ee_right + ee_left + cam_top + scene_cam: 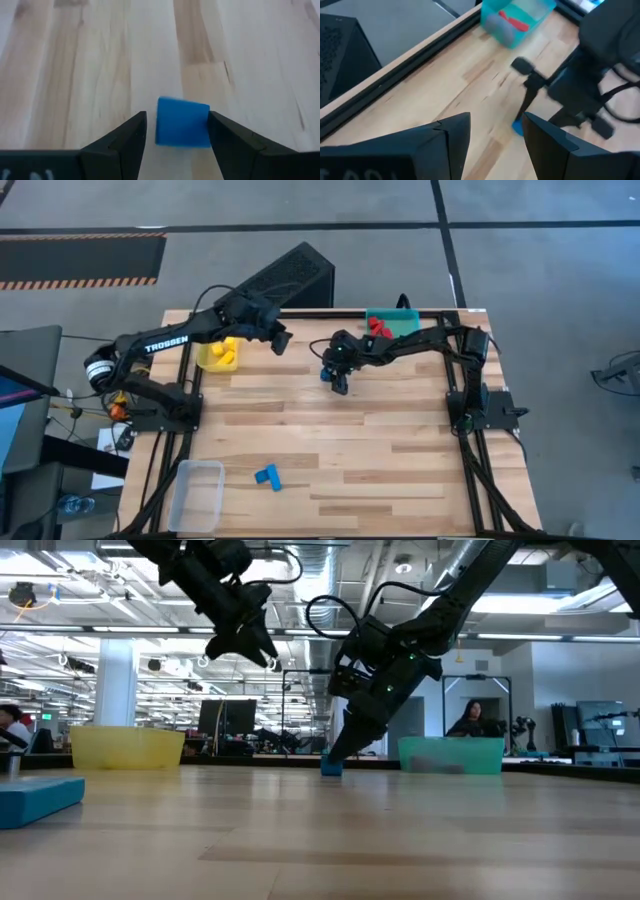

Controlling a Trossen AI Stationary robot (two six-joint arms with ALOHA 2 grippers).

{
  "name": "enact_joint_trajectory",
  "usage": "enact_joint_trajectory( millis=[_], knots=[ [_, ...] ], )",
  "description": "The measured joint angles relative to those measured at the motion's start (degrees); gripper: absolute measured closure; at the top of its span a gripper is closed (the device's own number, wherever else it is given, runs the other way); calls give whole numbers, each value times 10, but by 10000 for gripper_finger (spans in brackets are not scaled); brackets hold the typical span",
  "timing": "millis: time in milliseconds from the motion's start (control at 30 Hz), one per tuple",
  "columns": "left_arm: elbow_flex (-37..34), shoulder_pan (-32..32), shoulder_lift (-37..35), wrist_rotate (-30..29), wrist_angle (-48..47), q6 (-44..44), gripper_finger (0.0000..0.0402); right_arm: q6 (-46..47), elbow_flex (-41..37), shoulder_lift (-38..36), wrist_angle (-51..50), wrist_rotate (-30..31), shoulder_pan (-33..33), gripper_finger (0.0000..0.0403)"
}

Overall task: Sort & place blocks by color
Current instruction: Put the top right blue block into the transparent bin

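Note:
A small blue cube sits on the wooden table near its middle. My right gripper is open and low over it, with one finger on each side. My left gripper is open and empty. It hangs well above the table beside the yellow bin. Yellow blocks lie in the yellow bin. Red blocks lie in the teal bin. Two blue blocks rest on the table near its near edge. My right gripper comes at the blue cube slanting down from the table's right. One finger stands right against the cube's side, and I cannot tell whether it touches. The other finger is a small gap away. The cube rests flat on the table.
A clear bin stands at the near left corner. A black box stands behind the far edge. Bare wood spreads over the table's middle and near right. A person sits in the room beyond the table.

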Motion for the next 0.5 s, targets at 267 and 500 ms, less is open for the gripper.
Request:
enact_joint_trajectory(
  millis=[267, 500],
  knots=[
    [50, -46, -28, -39, -53, -19, 242, 30, 3, 33, 12, 0, 0, 189],
    [57, -81, -99, -127, -114, -50, 243, 43, 2, 24, 17, 7, 6, 247]
  ],
)
